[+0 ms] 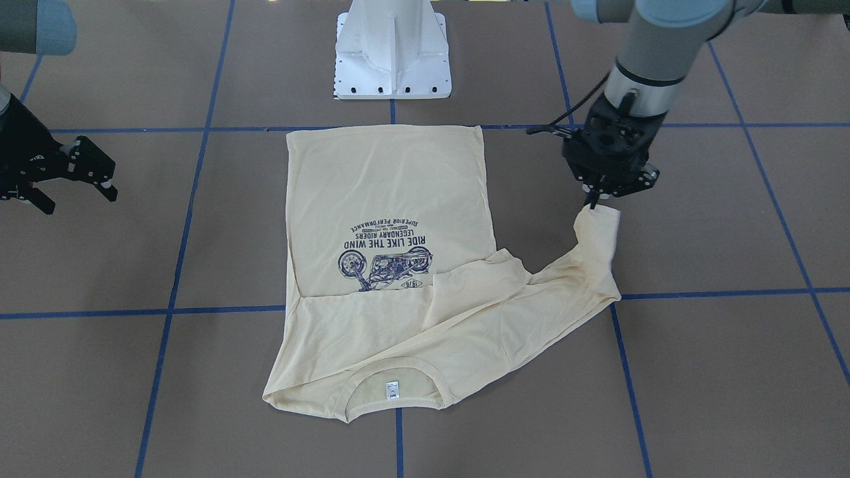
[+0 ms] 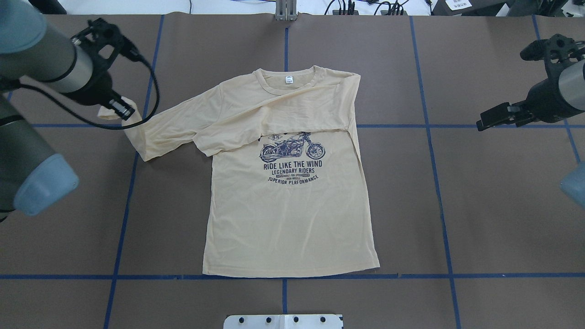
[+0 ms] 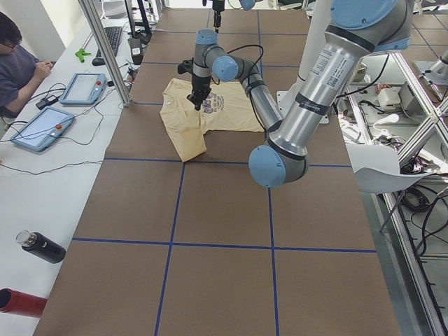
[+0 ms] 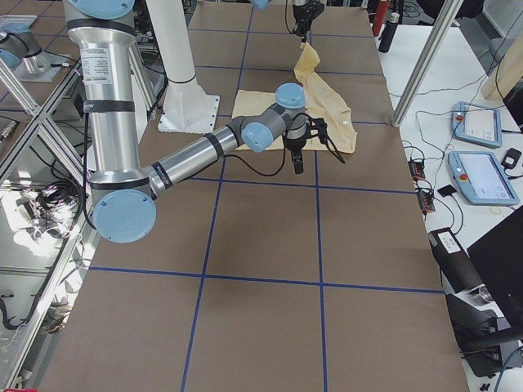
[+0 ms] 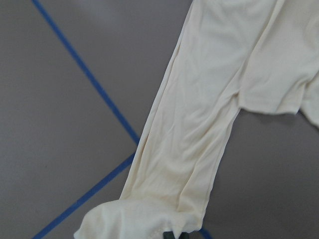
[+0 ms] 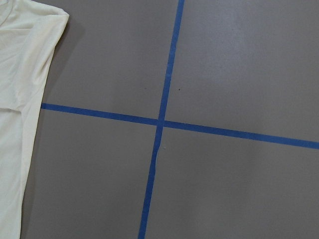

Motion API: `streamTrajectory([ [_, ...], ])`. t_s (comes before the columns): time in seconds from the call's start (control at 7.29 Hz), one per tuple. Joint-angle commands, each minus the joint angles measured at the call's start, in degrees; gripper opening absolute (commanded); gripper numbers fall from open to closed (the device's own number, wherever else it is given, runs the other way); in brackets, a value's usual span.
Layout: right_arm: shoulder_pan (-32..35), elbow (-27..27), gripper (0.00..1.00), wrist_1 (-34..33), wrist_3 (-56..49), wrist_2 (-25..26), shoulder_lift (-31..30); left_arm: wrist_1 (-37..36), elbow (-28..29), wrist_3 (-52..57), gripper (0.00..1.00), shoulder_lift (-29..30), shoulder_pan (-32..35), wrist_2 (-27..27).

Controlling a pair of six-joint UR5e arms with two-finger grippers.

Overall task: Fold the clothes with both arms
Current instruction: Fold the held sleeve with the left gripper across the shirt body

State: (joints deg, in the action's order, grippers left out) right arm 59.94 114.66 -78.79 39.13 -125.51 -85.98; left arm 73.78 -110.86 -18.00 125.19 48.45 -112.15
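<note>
The cream-yellow long-sleeved T-shirt [image 2: 292, 214] lies flat and print-up mid-table, also in the front view [image 1: 392, 192]. One sleeve is folded across its chest. My left gripper [image 1: 601, 198] is shut on the cuff of the other sleeve [image 1: 584, 265] and holds it lifted off the table, out to the shirt's side. It also shows in the overhead view [image 2: 119, 109]. The left wrist view shows that sleeve [image 5: 199, 124] hanging down. My right gripper [image 1: 76, 194] is open and empty, well off the shirt's other side [image 2: 498, 119]. The right wrist view shows only the shirt's edge [image 6: 25, 74].
The brown table top is marked with a grid of blue tape lines [image 2: 429, 137]. The white base mount [image 1: 393, 60] stands at the robot's edge. An operator [image 3: 17, 63], tablets and bottles [image 3: 42, 246] are along a side bench.
</note>
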Motion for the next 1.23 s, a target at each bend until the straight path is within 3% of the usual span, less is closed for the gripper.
streamTrajectory([
  [0.0, 0.0, 0.04, 1.0, 0.04, 0.07, 0.0, 0.11, -2.59, 12.36, -8.25, 0.0, 15.63, -3.35, -0.09],
  [0.41, 0.0, -0.05, 1.0, -0.05, 0.07, 0.0, 0.11, -0.85, 32.58, -21.41, 0.0, 32.62, -8.0, 0.0],
  [0.55, 0.0, -0.05, 1.0, -0.05, 0.07, 0.0, 0.11, 3.87, 37.42, -28.24, 0.0, 34.83, -11.94, 0.35],
  [0.69, 0.0, -0.13, 1.0, -0.05, 0.07, 0.0, 0.11, 11.66, 47.91, -34.49, 0.0, 39.64, -14.06, 0.52],
  [0.82, 0.0, -0.13, 1.0, -0.05, 0.07, 0.0, 0.11, 16.87, 53.15, -38.29, 0.0, 41.86, -15.22, 0.53],
  [0.96, 0.0, -0.14, 1.0, -0.05, 0.07, 0.0, 0.11, 18.57, 53.46, -39.64, 0.0, 41.97, -15.49, 0.53],
  [1.1, 0.0, -0.22, 1.0, -0.05, 0.07, 0.0, 0.2, 21.9, 53.55, -42.87, 0.55, 41.89, -15.49, 0.44],
])
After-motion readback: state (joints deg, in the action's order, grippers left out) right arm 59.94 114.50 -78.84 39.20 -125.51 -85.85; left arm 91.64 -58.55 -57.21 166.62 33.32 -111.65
